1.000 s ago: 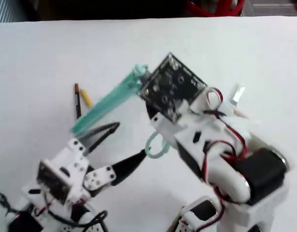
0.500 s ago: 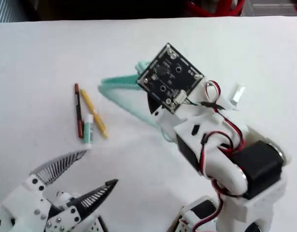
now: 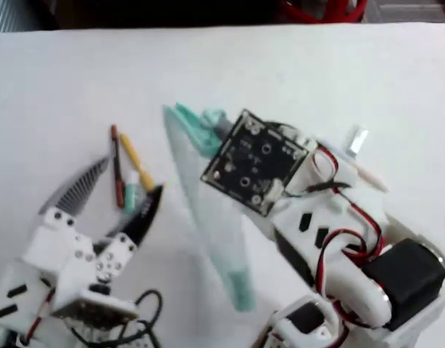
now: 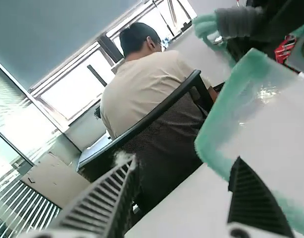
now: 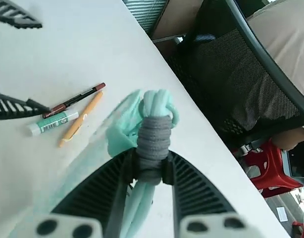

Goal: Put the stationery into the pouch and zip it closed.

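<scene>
- Now that the right arm has swung the pouch point(image 3: 208, 210) round from the left, its free end points toward the arms' side of the table point(image 3: 338, 72), and the stationery it half covered a second ago lies bare.
- The left gripper point(image 3: 130, 177), which had pulled back half a second ago, has come forward again. Its jaws are spread wide and straddle the near ends of the stationery without touching anything.
- Judged from this, the pouch is still empty. The first pick-up looks to be the step in hand.
- The right gripper point(image 5: 151, 158) is clenched on the grey-wrapped loop at one end of the pouch, holding that end up off the table.
- The pouch is a long, flat sleeve of clear plastic with a mint-green edging. It looks limp and hangs slack from the loop. Whether its zip is open cannot be told.
- The brown pen point(image 3: 117, 167), the yellow pencil point(image 3: 139, 163) and the white-and-green stick point(image 3: 130, 192) lie close together, just left of the pouch.
</scene>
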### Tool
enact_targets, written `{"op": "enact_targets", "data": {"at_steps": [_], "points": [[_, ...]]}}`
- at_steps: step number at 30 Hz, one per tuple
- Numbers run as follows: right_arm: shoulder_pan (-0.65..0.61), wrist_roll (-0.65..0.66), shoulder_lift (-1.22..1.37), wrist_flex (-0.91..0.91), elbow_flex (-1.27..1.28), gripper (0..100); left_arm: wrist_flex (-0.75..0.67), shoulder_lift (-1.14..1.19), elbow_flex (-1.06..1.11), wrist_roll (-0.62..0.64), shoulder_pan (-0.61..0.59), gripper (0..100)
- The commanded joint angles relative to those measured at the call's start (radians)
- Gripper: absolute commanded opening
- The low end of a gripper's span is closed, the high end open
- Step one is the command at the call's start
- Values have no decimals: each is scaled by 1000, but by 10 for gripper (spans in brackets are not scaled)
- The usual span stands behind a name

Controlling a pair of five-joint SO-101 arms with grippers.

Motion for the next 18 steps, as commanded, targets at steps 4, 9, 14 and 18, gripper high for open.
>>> {"op": "enact_targets", "data": {"at_steps": [4,9,14,18], "points": [[-31,98,30,2,75,19,14,262,-236,-14,4,286],[-122,92,22,4,83,19,14,440,-305,-38,5,289],[-128,91,-7,8,91,19,18,602,-437,-104,-13,286],[-130,91,-62,8,135,19,17,700,-629,-74,-85,286]]}}
